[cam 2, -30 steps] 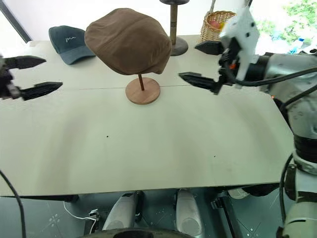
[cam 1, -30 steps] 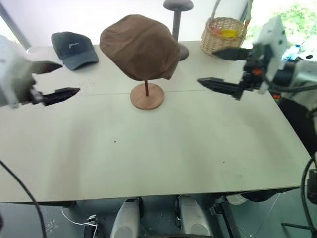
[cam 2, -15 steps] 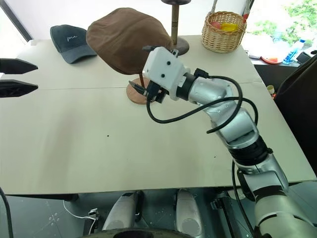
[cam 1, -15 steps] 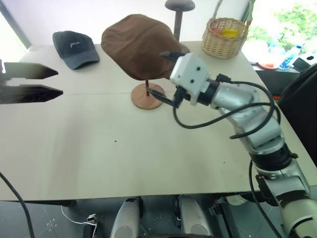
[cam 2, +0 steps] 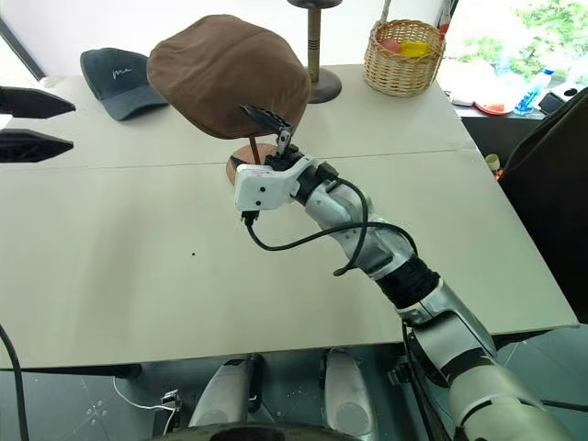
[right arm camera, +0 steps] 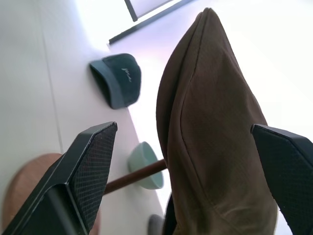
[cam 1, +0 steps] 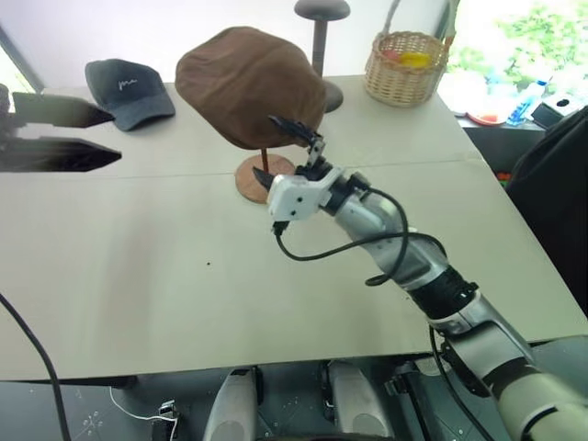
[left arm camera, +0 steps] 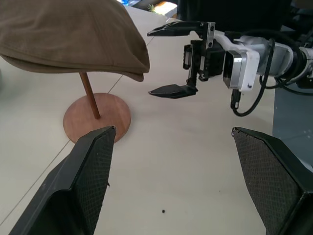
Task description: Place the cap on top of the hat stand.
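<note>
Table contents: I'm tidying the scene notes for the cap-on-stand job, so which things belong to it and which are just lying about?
Part of the job:
- brown cap, resting on the stand
- wooden hat stand
- right gripper, open beside the cap's edge
- left gripper, open, off to the side

Lying about:
- dark baseball cap
- wicker basket
- grey stand

Plain brown cap [cam 1: 248,83] on a reddish-brown wooden hat stand [cam 1: 262,176]. Behind it, a dark grey baseball cap [cam 1: 129,89] with white script, a grey stand [cam 1: 322,37] and a tan wicker basket [cam 1: 404,66].
</note>
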`<action>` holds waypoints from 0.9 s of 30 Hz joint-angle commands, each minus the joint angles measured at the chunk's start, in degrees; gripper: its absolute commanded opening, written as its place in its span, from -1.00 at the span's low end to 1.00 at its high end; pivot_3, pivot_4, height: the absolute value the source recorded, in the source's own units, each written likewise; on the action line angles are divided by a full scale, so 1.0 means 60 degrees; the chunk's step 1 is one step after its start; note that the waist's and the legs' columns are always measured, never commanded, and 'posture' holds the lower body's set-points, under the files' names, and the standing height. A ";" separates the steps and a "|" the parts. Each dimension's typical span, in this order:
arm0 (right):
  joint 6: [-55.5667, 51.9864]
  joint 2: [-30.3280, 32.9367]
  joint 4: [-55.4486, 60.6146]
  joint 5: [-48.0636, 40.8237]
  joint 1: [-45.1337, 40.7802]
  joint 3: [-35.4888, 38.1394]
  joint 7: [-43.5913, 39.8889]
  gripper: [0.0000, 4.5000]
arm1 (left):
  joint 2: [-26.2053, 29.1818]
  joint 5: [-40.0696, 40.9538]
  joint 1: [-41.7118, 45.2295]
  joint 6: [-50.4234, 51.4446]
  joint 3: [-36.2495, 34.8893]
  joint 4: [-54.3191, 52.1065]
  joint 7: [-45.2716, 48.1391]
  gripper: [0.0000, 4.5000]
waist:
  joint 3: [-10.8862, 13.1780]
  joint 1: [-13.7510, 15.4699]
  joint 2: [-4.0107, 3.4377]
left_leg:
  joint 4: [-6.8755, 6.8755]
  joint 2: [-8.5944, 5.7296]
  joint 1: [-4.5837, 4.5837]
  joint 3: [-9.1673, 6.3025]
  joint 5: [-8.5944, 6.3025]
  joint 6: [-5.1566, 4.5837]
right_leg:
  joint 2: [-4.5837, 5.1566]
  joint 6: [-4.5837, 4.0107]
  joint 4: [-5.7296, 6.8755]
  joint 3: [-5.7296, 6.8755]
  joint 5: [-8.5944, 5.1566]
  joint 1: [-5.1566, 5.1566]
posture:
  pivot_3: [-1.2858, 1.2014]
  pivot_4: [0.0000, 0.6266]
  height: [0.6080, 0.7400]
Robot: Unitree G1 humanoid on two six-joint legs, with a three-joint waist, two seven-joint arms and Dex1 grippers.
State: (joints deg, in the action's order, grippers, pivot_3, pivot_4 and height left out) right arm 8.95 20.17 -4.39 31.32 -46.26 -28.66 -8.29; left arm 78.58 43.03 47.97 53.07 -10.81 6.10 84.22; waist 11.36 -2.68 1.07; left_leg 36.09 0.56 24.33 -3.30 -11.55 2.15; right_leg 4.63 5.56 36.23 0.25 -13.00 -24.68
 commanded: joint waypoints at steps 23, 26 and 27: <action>0.1276 -0.0866 -0.2421 0.1901 -0.1902 0.0517 0.2517 -0.68 | -0.0124 -0.0089 0.0158 -0.0282 -0.0337 0.0004 -0.0455 0.79 | 0.0001 -0.0002 0.0006 | -0.0006 0.0007 -0.0001 -0.0003 0.0000 0.0000 | -0.0010 0.0004 0.0007 0.0000 0.0004 -0.0003 | 0.03 -0.52 1.00; 0.1480 -0.0691 -0.2403 0.1819 -0.1998 0.0642 0.2451 -0.88 | -0.0199 -0.0121 0.0125 -0.0352 -0.0346 -0.0002 -0.0495 0.79 | 0.0001 -0.0004 0.0006 | -0.0007 0.0008 -0.0002 -0.0004 0.0000 0.0000 | -0.0011 0.0006 0.0008 -0.0001 0.0005 -0.0004 | 0.03 -0.52 1.00; 0.1531 -0.0654 -0.2406 0.1788 -0.2021 0.0687 0.2425 -0.98 | -0.0217 -0.0126 0.0119 -0.0370 -0.0347 -0.0002 -0.0508 0.79 | 0.0001 -0.0005 0.0006 | -0.0007 0.0008 -0.0002 -0.0004 0.0000 0.0000 | -0.0011 0.0007 0.0008 -0.0001 0.0006 -0.0004 | 0.03 -0.52 1.00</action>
State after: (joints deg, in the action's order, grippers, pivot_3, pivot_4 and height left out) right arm 17.15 15.86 -21.55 42.55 -56.19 -26.62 6.11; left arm 76.82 42.38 47.99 51.79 -10.52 6.14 81.30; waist 11.37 -2.71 1.10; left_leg 36.04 0.61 24.32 -3.32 -11.55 2.15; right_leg 4.56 5.61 36.28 0.25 -12.96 -24.70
